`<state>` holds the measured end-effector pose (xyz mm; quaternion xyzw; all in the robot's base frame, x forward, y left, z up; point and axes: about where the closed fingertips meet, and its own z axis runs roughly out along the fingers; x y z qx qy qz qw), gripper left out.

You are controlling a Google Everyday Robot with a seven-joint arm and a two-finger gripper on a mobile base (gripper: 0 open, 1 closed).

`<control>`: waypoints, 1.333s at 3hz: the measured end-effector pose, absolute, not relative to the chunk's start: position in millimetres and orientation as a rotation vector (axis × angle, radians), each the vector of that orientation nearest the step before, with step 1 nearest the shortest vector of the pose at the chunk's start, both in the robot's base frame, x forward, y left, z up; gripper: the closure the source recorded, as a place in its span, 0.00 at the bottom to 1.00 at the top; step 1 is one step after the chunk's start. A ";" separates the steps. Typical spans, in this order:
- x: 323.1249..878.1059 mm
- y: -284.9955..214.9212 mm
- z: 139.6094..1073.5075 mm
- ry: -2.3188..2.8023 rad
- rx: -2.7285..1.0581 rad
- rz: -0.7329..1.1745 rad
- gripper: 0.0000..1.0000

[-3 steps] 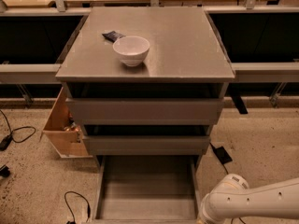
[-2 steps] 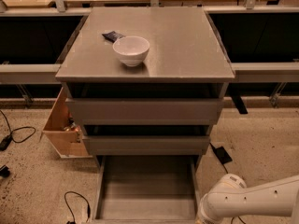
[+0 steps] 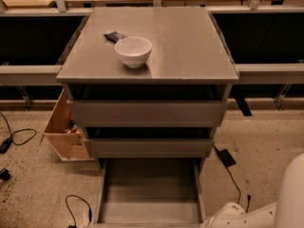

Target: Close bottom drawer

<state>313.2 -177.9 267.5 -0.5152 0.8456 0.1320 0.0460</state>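
Standing pulled far out toward the near side, the bottom drawer [image 3: 149, 194] shows its long shallow grey tray bare, below the middle drawer [image 3: 148, 147] and top drawer [image 3: 147, 113], which both sit further in. The white arm [image 3: 237, 216] reaches in from the near right and ends close to the drawer's near right corner. The gripper itself seems to lie past the near edge of the view. It is clenched, but whether it is touching the front cannot be told.

The likeliest trouble is an off-centre push. Pressure at the right corner alone could skew the tray on its runners and jam it partway. The front is low and has no handle, so a contact set too high could ride over it into the tray. A hard shove could jolt the cabinet and shake the white bowl [image 3: 133, 51] on top, which sits beside a small dark object [image 3: 114, 36]. A cable [image 3: 78, 205] loops on the floor just left of the tray and might snag.

The drawer's front panel is almost wholly cut off at the near edge. The runners are in shadow, and the dark object is hard to identify.
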 end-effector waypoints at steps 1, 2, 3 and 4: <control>290.3 -158.6 211.9 2.545 -1.517 0.519 1.00; 283.2 -135.3 163.6 2.467 -1.480 0.593 1.00; 296.5 -108.6 123.4 2.393 -1.442 0.625 1.00; 309.1 -96.4 109.1 2.355 -1.423 0.626 1.00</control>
